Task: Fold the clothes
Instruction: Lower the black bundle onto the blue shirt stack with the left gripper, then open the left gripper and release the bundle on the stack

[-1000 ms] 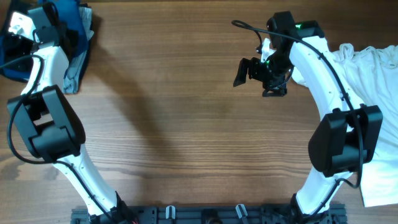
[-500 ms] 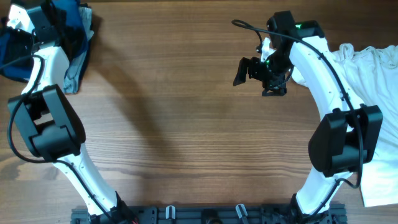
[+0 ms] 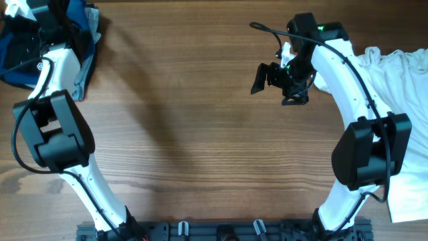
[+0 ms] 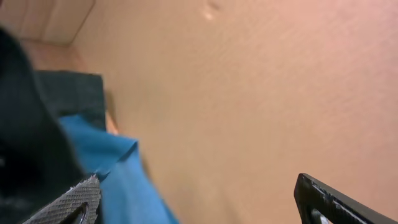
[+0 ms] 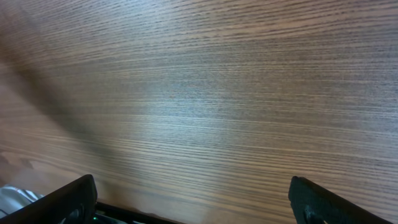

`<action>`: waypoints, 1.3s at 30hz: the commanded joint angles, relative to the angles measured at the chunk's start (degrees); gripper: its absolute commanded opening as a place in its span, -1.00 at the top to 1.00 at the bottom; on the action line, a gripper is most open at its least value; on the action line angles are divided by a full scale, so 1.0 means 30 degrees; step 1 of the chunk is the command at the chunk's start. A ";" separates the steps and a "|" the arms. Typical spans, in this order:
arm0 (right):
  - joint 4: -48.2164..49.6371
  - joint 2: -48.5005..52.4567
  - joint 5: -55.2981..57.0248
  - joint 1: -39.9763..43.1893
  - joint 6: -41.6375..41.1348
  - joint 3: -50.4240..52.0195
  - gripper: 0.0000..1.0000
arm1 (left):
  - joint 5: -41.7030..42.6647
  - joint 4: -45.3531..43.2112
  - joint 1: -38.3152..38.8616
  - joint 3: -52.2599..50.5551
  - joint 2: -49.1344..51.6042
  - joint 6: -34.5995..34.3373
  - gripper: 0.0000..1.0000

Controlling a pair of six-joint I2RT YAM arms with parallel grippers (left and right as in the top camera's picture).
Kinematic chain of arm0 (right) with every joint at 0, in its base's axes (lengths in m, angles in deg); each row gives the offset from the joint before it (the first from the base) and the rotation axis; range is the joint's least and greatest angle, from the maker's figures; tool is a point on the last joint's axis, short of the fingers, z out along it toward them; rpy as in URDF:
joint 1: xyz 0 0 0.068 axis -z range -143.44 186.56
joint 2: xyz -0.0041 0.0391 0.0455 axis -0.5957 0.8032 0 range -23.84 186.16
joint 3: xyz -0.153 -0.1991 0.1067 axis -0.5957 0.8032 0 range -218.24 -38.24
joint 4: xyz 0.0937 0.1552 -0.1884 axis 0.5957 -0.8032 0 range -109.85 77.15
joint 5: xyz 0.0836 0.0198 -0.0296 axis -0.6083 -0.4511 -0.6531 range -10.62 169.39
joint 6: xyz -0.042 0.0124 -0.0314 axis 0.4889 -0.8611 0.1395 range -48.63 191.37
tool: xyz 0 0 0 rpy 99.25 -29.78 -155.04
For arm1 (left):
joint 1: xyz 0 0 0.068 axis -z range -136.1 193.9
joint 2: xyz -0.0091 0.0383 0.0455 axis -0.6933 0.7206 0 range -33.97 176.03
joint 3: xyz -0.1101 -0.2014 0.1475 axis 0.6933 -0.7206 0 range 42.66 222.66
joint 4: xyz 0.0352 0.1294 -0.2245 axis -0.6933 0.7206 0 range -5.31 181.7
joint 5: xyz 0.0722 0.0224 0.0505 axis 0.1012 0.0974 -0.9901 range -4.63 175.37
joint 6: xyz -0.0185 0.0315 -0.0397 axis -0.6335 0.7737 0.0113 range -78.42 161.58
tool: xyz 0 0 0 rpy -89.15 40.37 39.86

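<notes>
A heap of cloth lies at the table's far left corner, with blue fabric (image 3: 83, 27) on top and darker cloth (image 3: 17, 60) beside it. In the left wrist view a blurred black cloth (image 4: 22, 130), seemingly the clothes, fills the left edge next to the blue fabric (image 4: 118, 174). My left gripper (image 3: 57, 17) hovers over this heap; its jaws (image 4: 196, 199) stand wide open with nothing between them. My right gripper (image 3: 271, 84) hangs over bare wood at the upper right, open (image 5: 193, 199) and holding nothing.
A white T-shirt (image 3: 408, 87) lies crumpled along the right edge, partly under the right arm. The wooden table (image 3: 200, 134) stretches between the two arms. A black rail (image 3: 221, 231) with clips runs along the near edge.
The left arm has risen and shifted slightly right over the heap, and its jaws have spread a little wider. The right arm has not moved.
</notes>
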 commanded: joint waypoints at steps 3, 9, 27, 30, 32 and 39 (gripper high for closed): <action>-0.0015 0.0007 -0.0364 -0.0146 -0.0066 -0.0160 -0.99 | 0.1260 0.0124 -0.1078 0.0335 0.0670 0.0160 -0.72; 0.0459 0.0022 -0.0627 -0.0146 -0.0124 -0.0153 -0.99 | 0.7796 -0.1690 -0.1683 0.0342 0.0095 -0.0146 0.89; 0.0364 0.0022 -0.1173 -0.0146 0.0401 -0.0160 -0.99 | 1.0579 0.4524 -0.2987 0.0335 -0.0882 -0.2419 0.92; 0.0240 0.0022 -0.1464 -0.0146 0.0430 -0.0160 -0.99 | 1.0564 0.4845 -0.3636 0.0335 -0.0634 -0.2426 0.92; 0.0153 0.0022 -0.1508 -0.0146 0.0430 -0.0160 -0.99 | 1.0593 0.4925 -0.3978 0.0335 -0.0408 -0.2419 0.92; -0.0058 0.0022 -0.1515 -0.0146 0.0430 -0.0160 -0.99 | 1.1431 0.6127 -0.4991 0.0335 0.0816 -0.2412 0.92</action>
